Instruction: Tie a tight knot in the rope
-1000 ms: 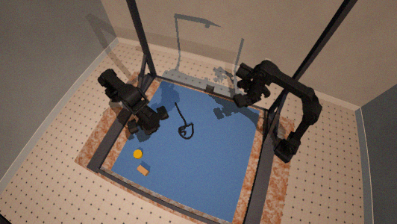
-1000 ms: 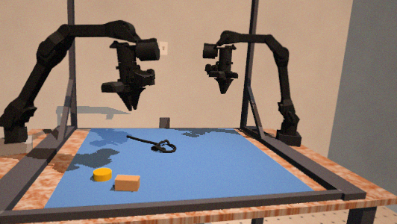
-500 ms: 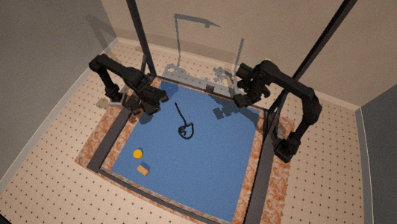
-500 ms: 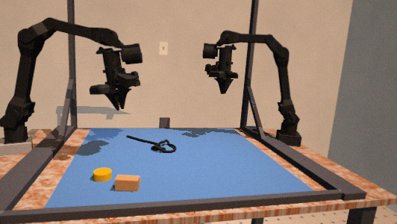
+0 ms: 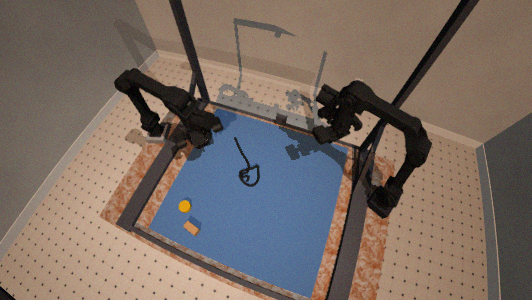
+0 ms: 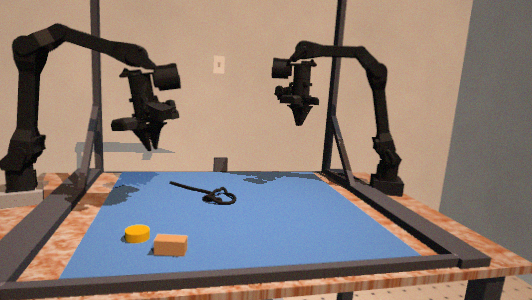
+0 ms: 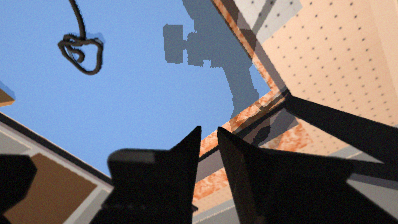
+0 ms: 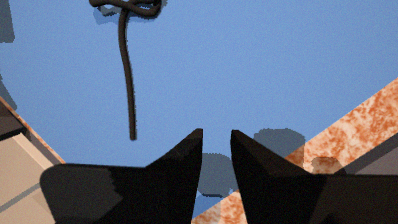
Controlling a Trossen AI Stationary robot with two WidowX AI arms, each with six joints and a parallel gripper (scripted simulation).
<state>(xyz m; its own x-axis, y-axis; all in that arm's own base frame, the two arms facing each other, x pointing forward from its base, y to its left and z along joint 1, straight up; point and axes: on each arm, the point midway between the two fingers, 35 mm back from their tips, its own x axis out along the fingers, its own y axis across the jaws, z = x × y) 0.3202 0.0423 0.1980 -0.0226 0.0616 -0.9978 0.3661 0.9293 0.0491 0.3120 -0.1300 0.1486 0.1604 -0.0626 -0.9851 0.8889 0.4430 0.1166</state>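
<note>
Right now, your rope [image 5: 242,152] [image 6: 190,187] [image 7: 80,20] [image 8: 127,65] lies on the blue mat [image 5: 260,225] [image 6: 280,225] [image 7: 130,100] [image 8: 250,65], somewhat behind its middle. You have an open loop at one end, with a small curl inside it and strands crossing where the long tail leaves. That tail runs toward the wall [image 5: 300,50] [image 6: 260,30], on the right arm's side. The loop is wide, so you don't have a tight knot; whether the crossing is a true knot, you can't tell.

Your right tool [image 5: 200,136] [image 6: 153,148] [image 8: 216,135] hangs above the rear of the mat's edge on its side, pointing down. Its fingers stand a little apart, with nothing between them. Your left tool [image 5: 345,122] [image 6: 300,124] [image 7: 209,130] hangs high at the opposite rear corner, also slightly open and holding nothing. Both are well apart from the rope.

Farther forward, on the right arm's side of the mat, you have a yellow disc [image 5: 184,206] [image 6: 137,233] and, near it, an orange block [image 5: 191,228] [image 6: 170,245]. The two are apart. Around the mat you see the marbled worktop [image 5: 370,265] [image 6: 55,245] [image 7: 240,120] [image 8: 350,130] and the dark frame [image 5: 142,200] [image 6: 240,275].
</note>
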